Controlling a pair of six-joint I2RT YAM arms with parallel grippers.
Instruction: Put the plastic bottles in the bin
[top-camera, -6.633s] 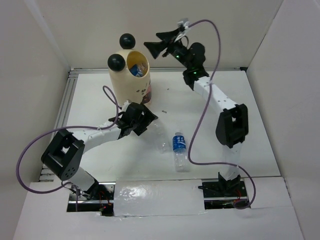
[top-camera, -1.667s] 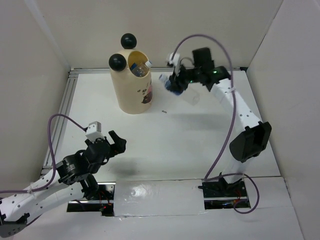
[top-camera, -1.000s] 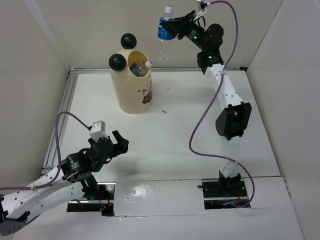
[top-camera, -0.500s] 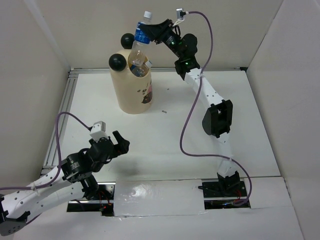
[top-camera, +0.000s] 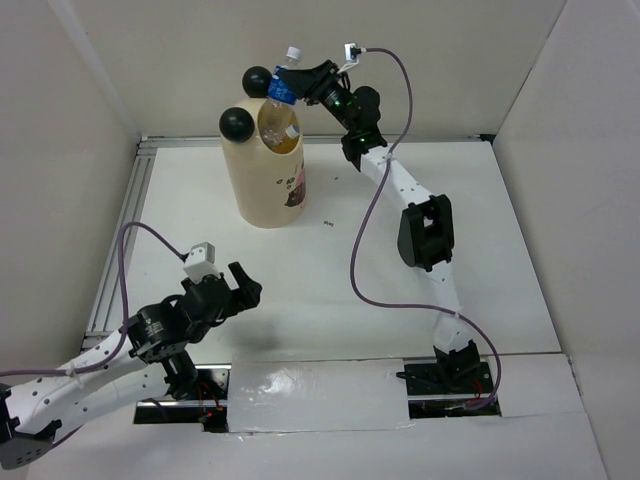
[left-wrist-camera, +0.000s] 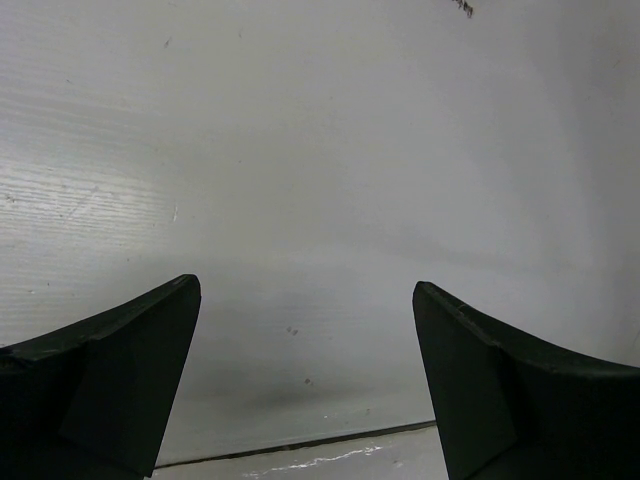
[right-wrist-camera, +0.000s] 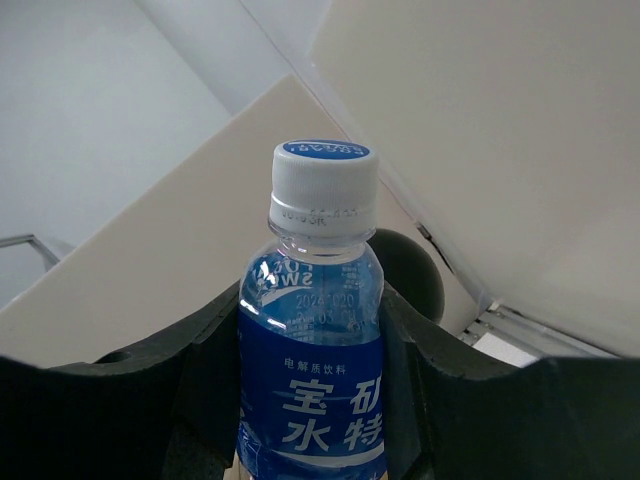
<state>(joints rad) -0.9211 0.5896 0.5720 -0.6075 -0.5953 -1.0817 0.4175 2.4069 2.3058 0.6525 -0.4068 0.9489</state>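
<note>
Two arms show: our right one reaches up over the bin (top-camera: 262, 195), the right gripper (top-camera: 286, 90) clamped on a blue-labelled plastic bottle (top-camera: 279, 125), upright, lower half over the bin's mouth. We see our left gripper (top-camera: 243, 288) low above the table (top-camera: 520, 260), jaws wide apart, holding nothing

The left arm (top-camera: 80, 372) and right arm (top-camera: 392, 178) are built of white links and black joint housings; purple cables (top-camera: 353, 270) are strung along them; pincer fingers (left-wrist-camera: 110, 380) are black.

Blue-labelled bottle (top-camera: 283, 92) above cream bin (top-camera: 262, 190)
</note>
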